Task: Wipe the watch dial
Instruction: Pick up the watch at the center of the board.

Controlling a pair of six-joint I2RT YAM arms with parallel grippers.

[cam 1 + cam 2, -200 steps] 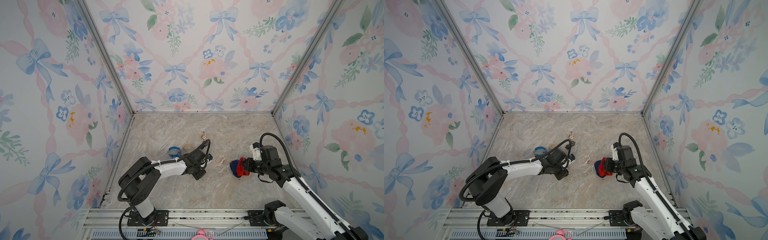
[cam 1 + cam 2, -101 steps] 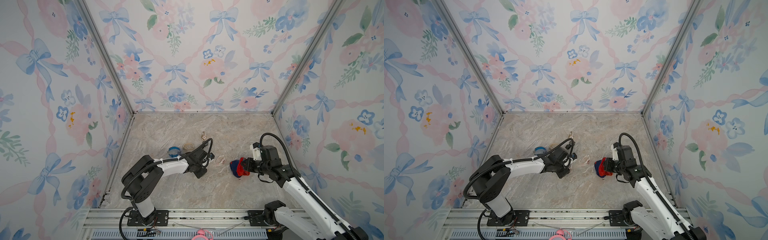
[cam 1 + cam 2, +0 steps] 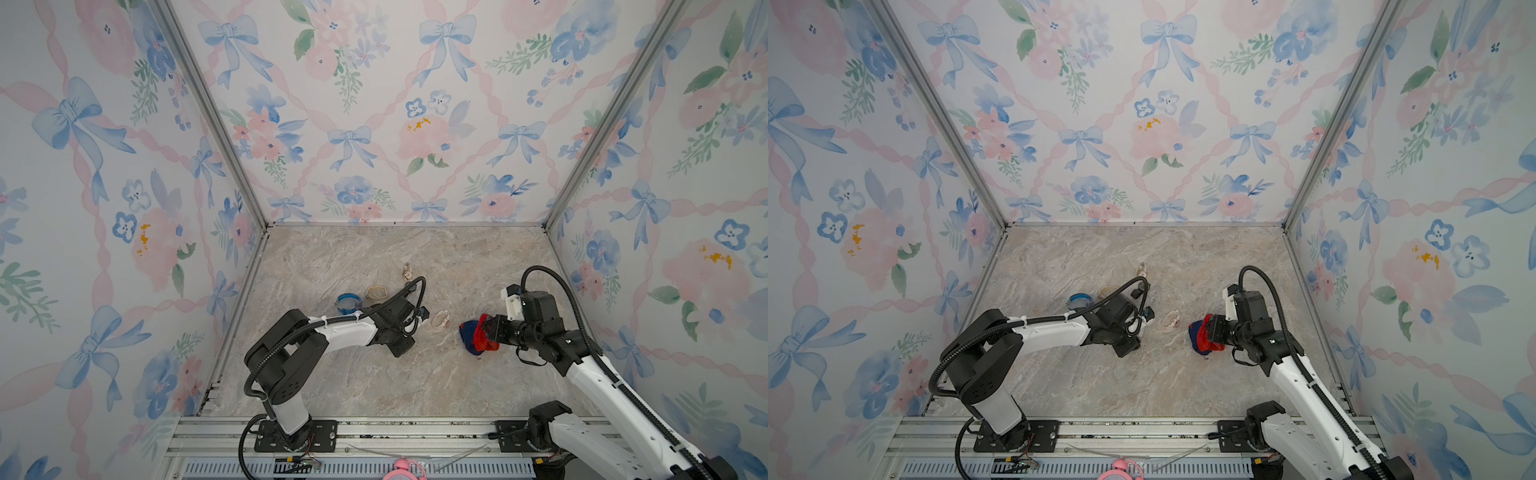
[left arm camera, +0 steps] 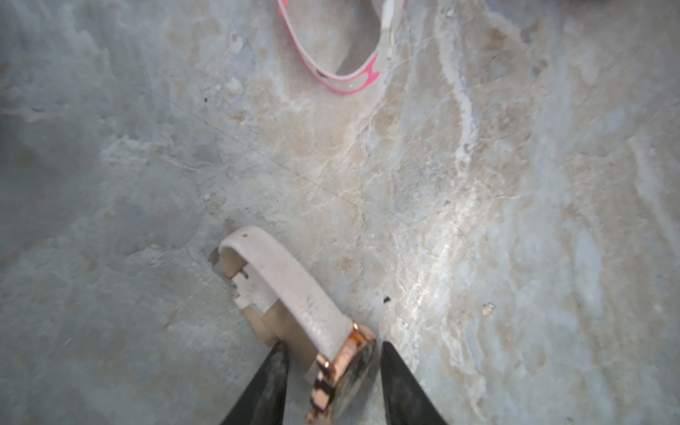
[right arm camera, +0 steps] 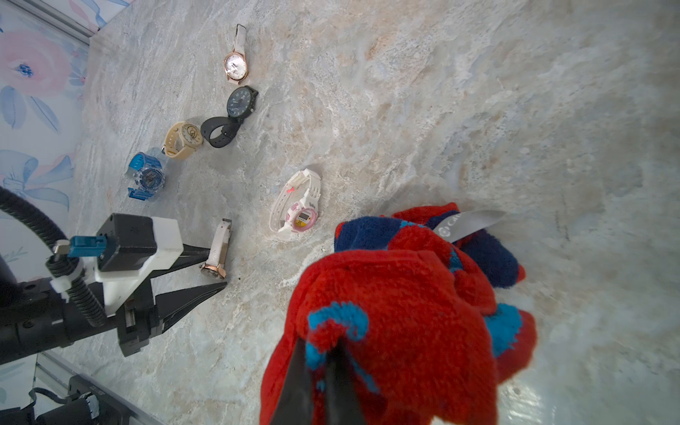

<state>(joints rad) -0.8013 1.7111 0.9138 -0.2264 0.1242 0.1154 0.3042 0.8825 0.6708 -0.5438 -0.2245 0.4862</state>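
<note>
Left arm has nudged a little toward the middle since a second ago, right arm hasn't budged. Now the left gripper point(image 5: 217, 269) sits low at the table, fingers parted either side of the watch point(image 4: 294, 290) — rose-gold case, pale strap, standing on its edge left of centre, about halfway back. One finger looks to touch the strap side. On the dial side I see a sliver of gap, so it's not clamped. The right gripper point(image 5: 320, 344) is pinched tight on a fluffy red and blue cloth point(image 3: 478, 337), bunched up low over the table right of centre, well apart from that watch. Between them lies a white and pink digital watch point(image 5: 298, 206).

Surface is a marble-look tabletop point(image 3: 374, 382) with beige and grey veins, a bit scuffed up close. Four more watches trail from far centre toward the left: rose-gold one point(image 5: 235, 64), black one point(image 5: 232, 114), beige one point(image 5: 184, 140), clear blue one point(image 5: 145, 176). Walls point(image 3: 374, 104) on three sides are wallpaper with blue bows and pink flowers, with aluminium posts point(image 3: 208, 112) in the corners. Both arm bases bolt to a metal rail point(image 3: 395, 428) along the near edge.
</note>
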